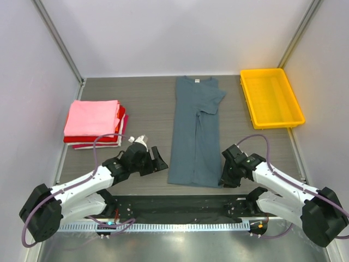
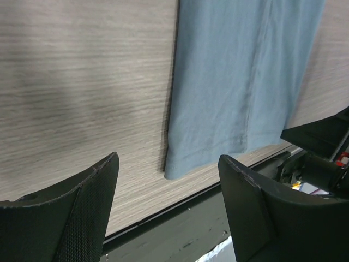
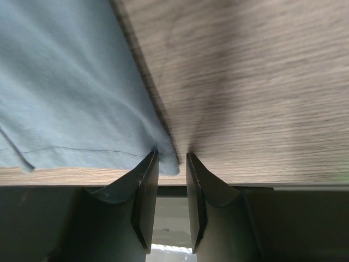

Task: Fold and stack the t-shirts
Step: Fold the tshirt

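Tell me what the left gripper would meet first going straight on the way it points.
Probably the near left corner of the blue-grey t-shirt, straight ahead of the open left gripper; bare table may come first, depth unclear.

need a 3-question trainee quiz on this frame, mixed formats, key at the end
1. Multiple choice: which colour tops the folded stack? A red, B pink, C white.
2. True or false: the left hand has its jaws shut.
3. Fill in: the right hand sits at the blue-grey t-shirt's near ___ corner.
Key: 1 B; 2 false, they stand wide open; 3 right.
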Robot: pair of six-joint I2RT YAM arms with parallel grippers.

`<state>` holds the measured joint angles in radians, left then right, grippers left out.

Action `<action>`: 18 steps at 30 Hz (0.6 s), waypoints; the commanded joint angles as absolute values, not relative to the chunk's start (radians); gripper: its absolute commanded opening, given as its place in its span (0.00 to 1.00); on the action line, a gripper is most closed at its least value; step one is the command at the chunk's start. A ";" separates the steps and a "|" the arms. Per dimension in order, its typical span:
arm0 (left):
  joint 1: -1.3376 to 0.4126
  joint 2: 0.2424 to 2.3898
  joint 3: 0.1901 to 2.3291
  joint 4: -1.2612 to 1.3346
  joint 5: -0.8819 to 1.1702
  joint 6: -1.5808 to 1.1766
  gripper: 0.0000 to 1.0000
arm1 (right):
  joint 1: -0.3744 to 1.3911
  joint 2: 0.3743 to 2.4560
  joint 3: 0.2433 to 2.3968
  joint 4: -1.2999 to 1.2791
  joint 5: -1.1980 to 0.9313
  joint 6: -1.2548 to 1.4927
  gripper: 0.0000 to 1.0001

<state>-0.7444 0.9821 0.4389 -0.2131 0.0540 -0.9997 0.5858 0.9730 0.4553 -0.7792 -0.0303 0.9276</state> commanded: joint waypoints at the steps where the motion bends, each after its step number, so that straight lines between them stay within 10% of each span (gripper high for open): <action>1: -0.784 1.021 0.442 -0.192 0.060 -1.035 0.74 | 0.600 0.965 0.431 -0.753 -0.058 0.962 0.32; 5: -0.822 1.086 0.443 -0.160 0.058 -1.052 0.73 | 0.611 0.979 0.407 -0.721 -0.074 0.969 0.30; 10: -0.854 1.137 0.445 -0.120 0.066 -1.065 0.60 | 0.614 0.933 0.420 -0.738 -0.072 0.985 0.01; 18: -0.890 1.219 0.453 -0.055 0.080 -1.078 0.49 | 0.615 0.942 0.431 -0.752 -0.081 0.965 0.01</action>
